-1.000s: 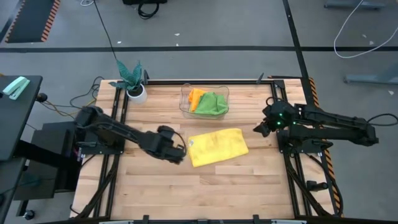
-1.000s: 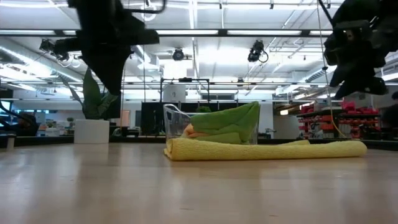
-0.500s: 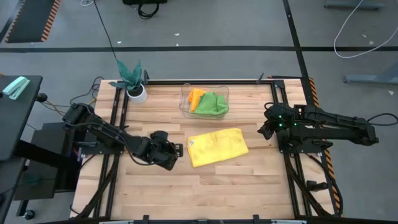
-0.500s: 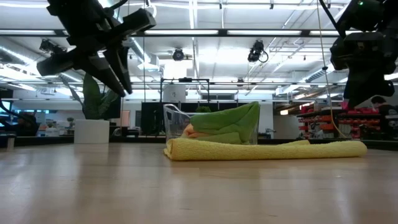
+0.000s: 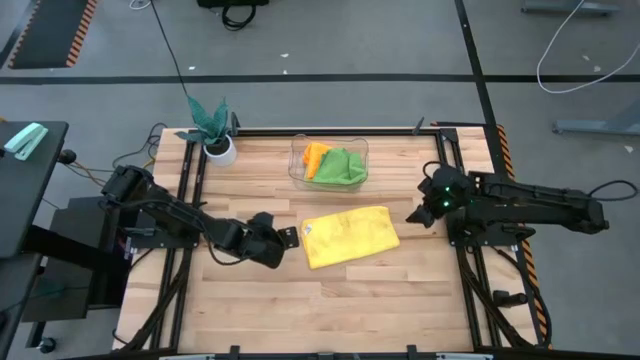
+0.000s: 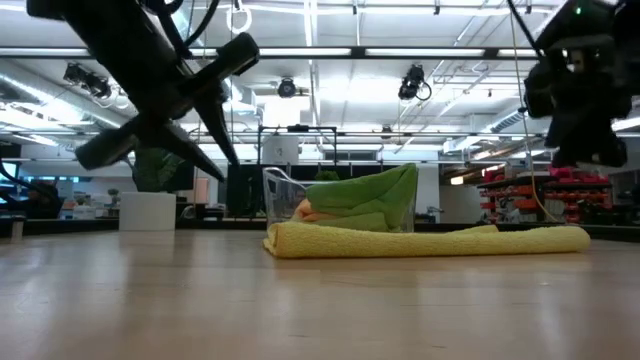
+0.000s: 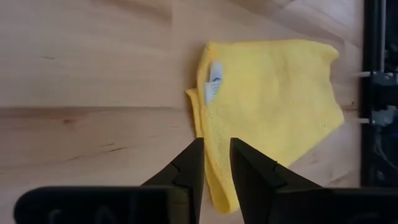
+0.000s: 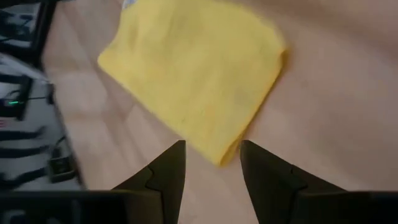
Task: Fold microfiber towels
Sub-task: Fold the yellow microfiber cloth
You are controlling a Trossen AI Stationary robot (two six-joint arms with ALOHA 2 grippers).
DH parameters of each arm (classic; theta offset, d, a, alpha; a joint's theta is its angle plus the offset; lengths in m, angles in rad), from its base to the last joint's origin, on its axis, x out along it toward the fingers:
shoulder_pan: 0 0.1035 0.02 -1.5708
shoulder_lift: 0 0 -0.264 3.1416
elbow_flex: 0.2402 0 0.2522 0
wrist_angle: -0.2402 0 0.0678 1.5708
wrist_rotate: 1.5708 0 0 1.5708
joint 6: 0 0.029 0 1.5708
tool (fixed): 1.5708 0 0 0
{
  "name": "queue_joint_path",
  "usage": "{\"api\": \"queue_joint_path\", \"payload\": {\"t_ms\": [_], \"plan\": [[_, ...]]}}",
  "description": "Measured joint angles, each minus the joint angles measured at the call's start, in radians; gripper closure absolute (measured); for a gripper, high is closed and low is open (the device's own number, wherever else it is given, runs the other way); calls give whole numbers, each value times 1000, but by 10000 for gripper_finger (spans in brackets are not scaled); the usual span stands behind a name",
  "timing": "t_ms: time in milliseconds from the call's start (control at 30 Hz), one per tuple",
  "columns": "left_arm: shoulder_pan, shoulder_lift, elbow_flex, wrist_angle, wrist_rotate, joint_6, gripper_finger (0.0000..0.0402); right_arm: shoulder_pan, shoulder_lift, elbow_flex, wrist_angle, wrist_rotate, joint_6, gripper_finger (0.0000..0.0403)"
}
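A yellow towel (image 5: 350, 236) lies folded flat on the wooden table, a white tag (image 7: 214, 81) at its left edge. An orange towel (image 5: 315, 155) and a green towel (image 5: 343, 166) lie bunched in the clear bin (image 5: 298, 175) behind it. My left gripper (image 5: 287, 238) hovers just left of the yellow towel (image 7: 273, 106), slanting down toward it, open by a narrow gap (image 7: 216, 149) and touching nothing. My right gripper (image 5: 413, 215) hangs open (image 8: 211, 152) off the yellow towel's (image 8: 193, 74) right edge, above the table.
A teal-leaved plant in a white pot (image 5: 212, 128) stands at the far left corner. Dark frame rails run along the table's left and right sides (image 5: 455, 260). Bare wood lies in front of the yellow towel (image 6: 430, 241).
My left gripper has moved a little toward the yellow towel's left edge, sunk lower, and rolled about its own line so its fingers now slant toward the towel. The towel lies as before.
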Motion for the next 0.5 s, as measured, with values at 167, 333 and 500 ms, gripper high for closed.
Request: {"api": "queue_joint_path", "payload": {"t_ms": [167,333,500], "plan": [[7,0,-67,134,44,29,302,0,0,-161,168,-126,138,243],[6,0,-116,176,74,1,286,0,0,-260,319,-148,223,243],[8,0,-146,242,80,-2,265,-6,28,-272,338,-140,253,243]]}}
